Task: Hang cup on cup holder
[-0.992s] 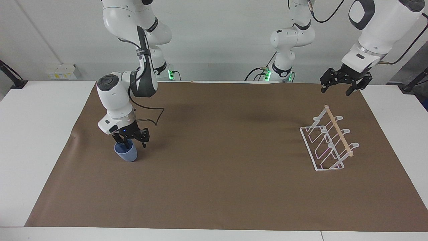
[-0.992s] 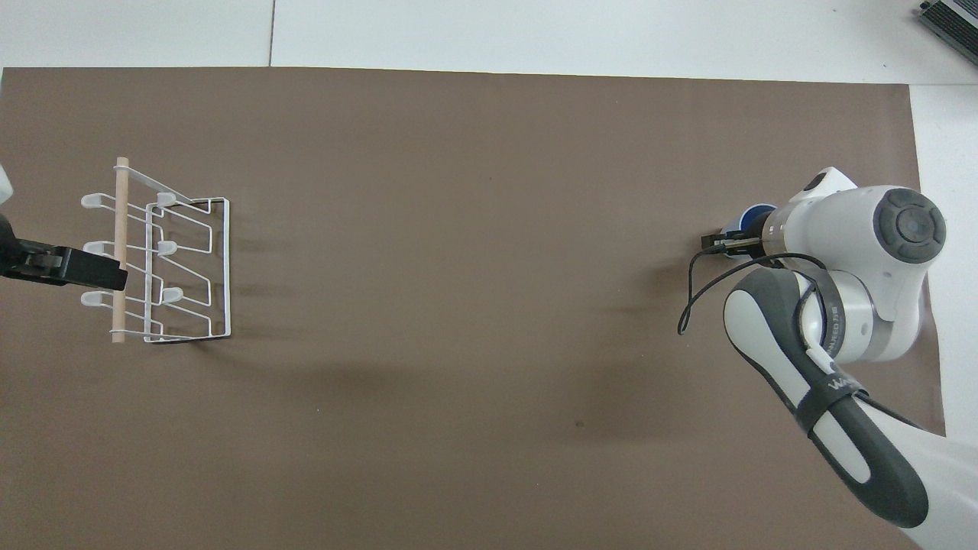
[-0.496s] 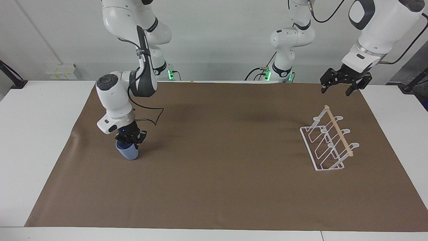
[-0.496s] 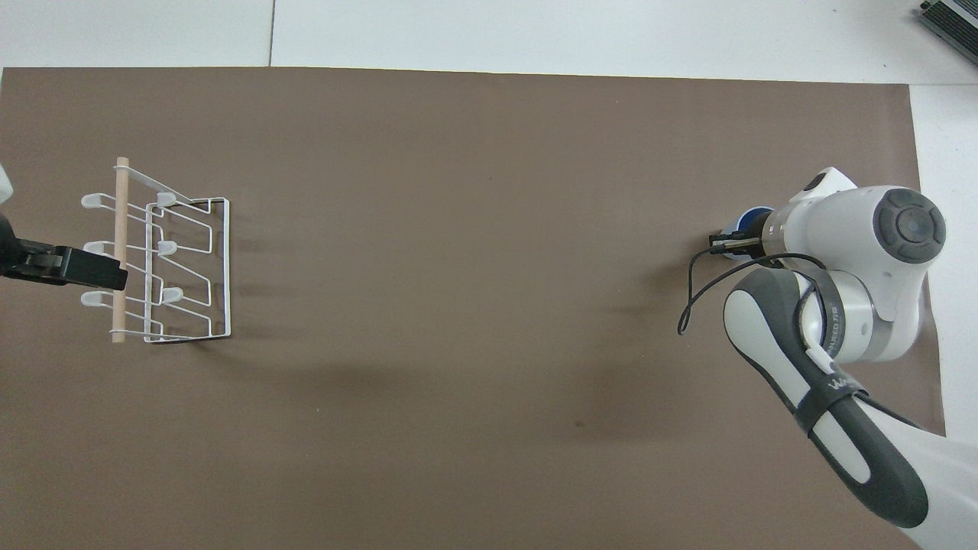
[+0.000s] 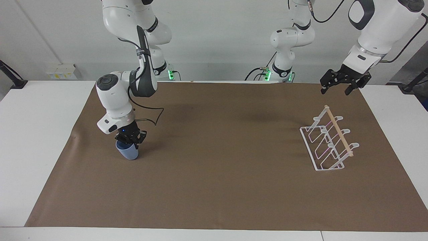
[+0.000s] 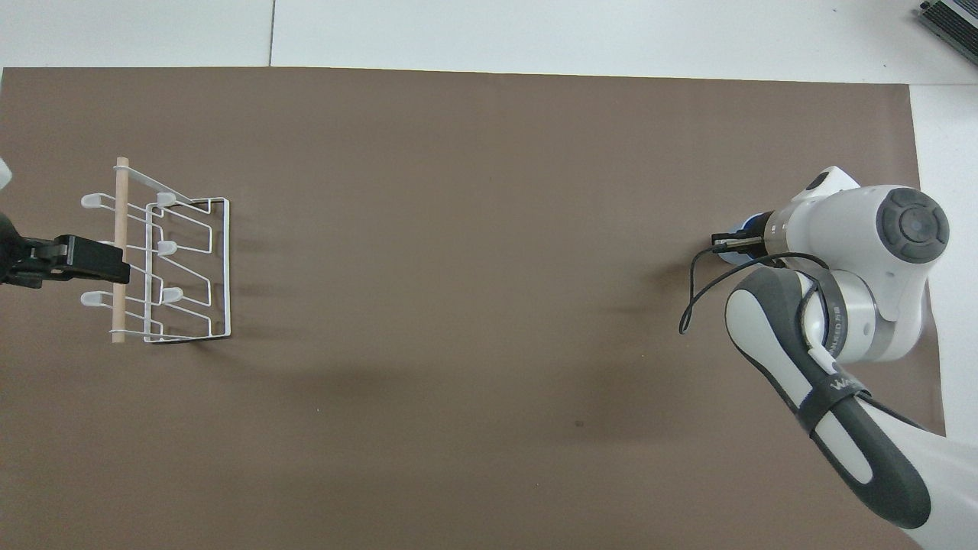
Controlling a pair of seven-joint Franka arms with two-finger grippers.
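Note:
The light-blue cup (image 5: 128,153) is on the brown mat (image 5: 214,174) toward the right arm's end of the table, tilted a little. My right gripper (image 5: 130,138) comes down from above and is shut on its rim, one finger inside the cup. In the overhead view the right wrist covers nearly all of the cup (image 6: 752,222). I cannot tell whether the cup's base still touches the mat. The white wire cup holder (image 5: 329,142) (image 6: 187,267) with its wooden bar stands toward the left arm's end. My left gripper (image 5: 335,91) hangs open in the air above the mat's edge beside the holder, holding nothing.
The mat covers most of the white table (image 5: 40,140). A loose black cable (image 5: 152,115) loops from the right wrist. The wide stretch of mat between cup and holder is bare.
The right gripper's fingers closed on the cup's rim, and the cup tipped and shifted slightly. The left gripper turned a little.

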